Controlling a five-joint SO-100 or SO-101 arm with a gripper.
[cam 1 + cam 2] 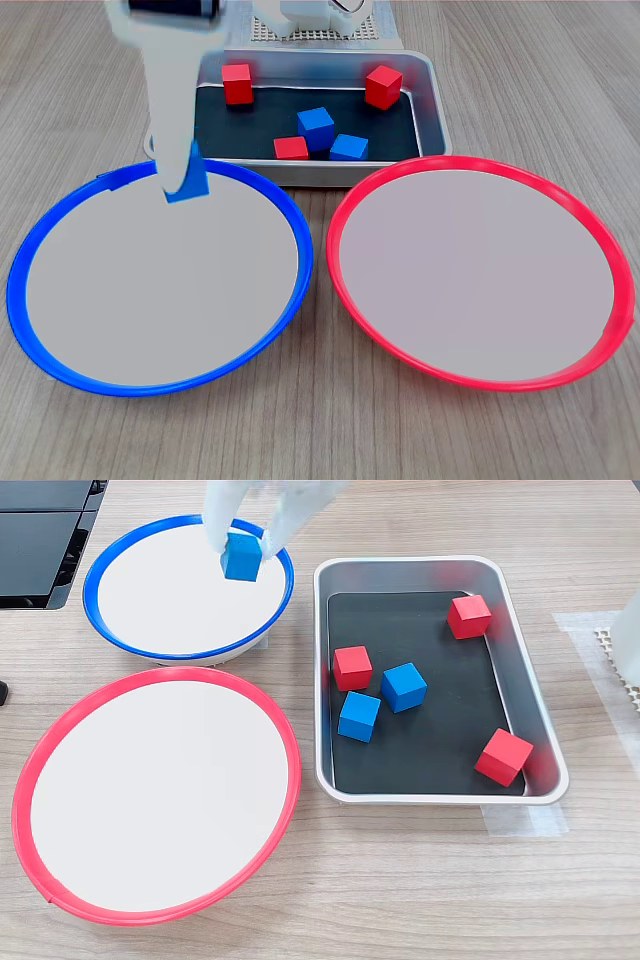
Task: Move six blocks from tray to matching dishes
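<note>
gripper (pixel 243 540) pinches matte blue cube (pixel 242 557)

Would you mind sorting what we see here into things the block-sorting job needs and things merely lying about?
Part of the job:
- tool, shut on a blue block
- tray holding three red blocks and two blue blocks
- blue-rimmed dish
- red-rimmed dish

Just lying about:
- dark panel at the second exterior view's left
- white perforated base behind the tray
- clear tape
</note>
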